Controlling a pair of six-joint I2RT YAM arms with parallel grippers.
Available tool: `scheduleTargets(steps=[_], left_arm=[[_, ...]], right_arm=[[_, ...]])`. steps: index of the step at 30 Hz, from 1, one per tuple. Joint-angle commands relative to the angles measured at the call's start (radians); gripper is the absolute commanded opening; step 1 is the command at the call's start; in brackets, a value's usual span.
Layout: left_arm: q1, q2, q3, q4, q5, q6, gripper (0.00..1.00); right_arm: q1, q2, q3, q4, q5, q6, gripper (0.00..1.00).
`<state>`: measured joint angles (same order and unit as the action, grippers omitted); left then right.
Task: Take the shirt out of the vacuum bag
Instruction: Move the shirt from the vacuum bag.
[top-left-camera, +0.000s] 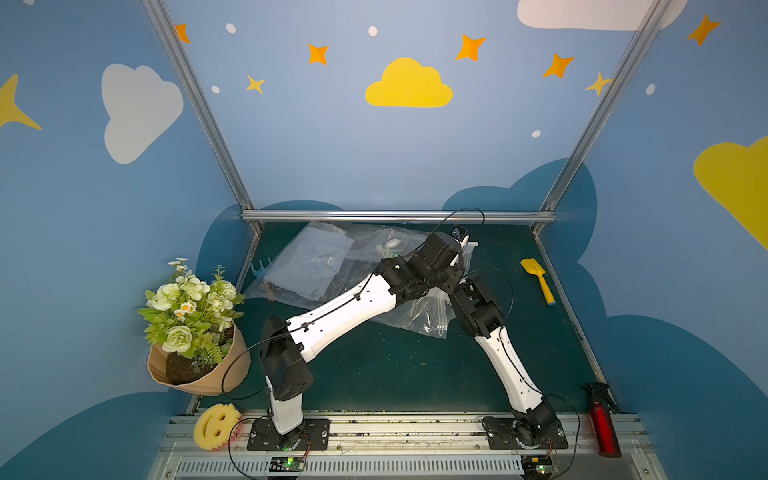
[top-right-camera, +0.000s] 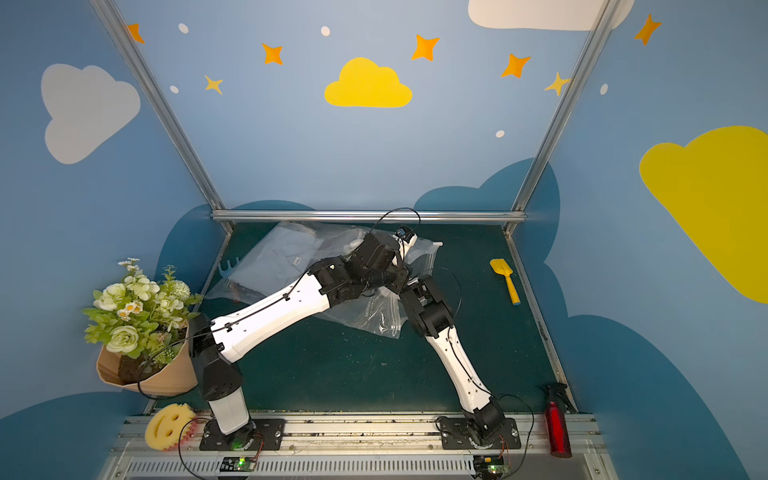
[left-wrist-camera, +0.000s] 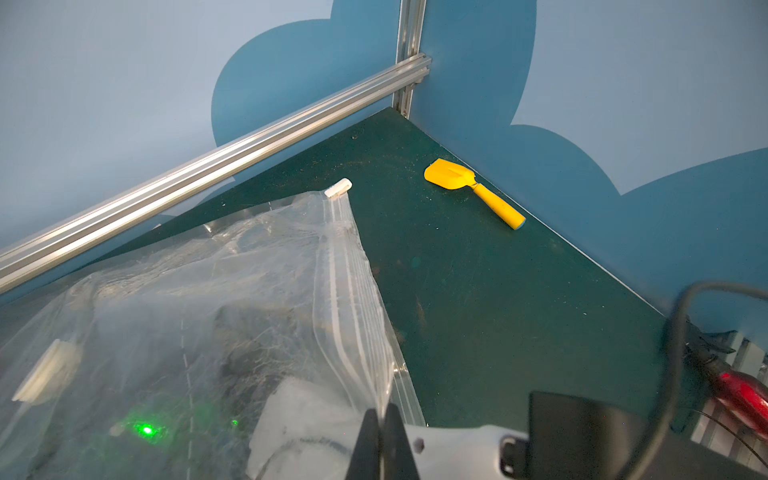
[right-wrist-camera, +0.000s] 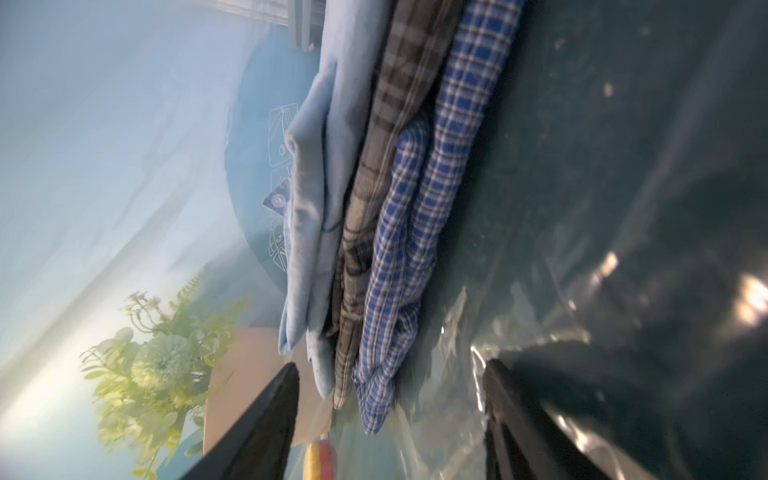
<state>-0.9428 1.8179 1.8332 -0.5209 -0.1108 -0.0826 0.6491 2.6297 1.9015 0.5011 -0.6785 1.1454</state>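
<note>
Blue walls painted with clouds and stars enclosed a dark green bench (top-left-camera: 374, 365). At its rear lay the clear, crinkly plastic vacuum bag (top-left-camera: 419, 322), with a stack of folded shirts (right-wrist-camera: 374, 208) inside it. The left pincer (left-wrist-camera: 380, 419) was clamped on the zip-seal edge (left-wrist-camera: 349, 291), holding the mouth up. The right pincer (right-wrist-camera: 390, 368) stood wide inside the bag, facing the stack. The reach-in seemed the step in hand; the next move called for closing on one shirt's fold.

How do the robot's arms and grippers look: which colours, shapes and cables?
The left arm and the right arm have white tapered shells between bulky black joints. Thin black cables loop along them. The left gripper and the right gripper have slim black fingers.
</note>
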Motion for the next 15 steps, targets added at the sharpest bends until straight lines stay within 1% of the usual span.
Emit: scheduleTargets(steps=[1, 10, 15], left_arm=[[-0.011, 0.015, 0.038, 0.006, 0.065, -0.004, 0.04], [-0.011, 0.007, 0.029, 0.000, 0.080, -0.007, 0.04], [-0.011, -0.008, 0.003, 0.022, 0.102, -0.019, 0.05]], right_arm=[[0.013, 0.054, 0.068, -0.048, 0.019, -0.001, 0.71], [0.044, 0.177, 0.287, -0.123, 0.036, 0.004, 0.75], [0.067, 0.223, 0.376, -0.155, 0.061, -0.004, 0.76]])
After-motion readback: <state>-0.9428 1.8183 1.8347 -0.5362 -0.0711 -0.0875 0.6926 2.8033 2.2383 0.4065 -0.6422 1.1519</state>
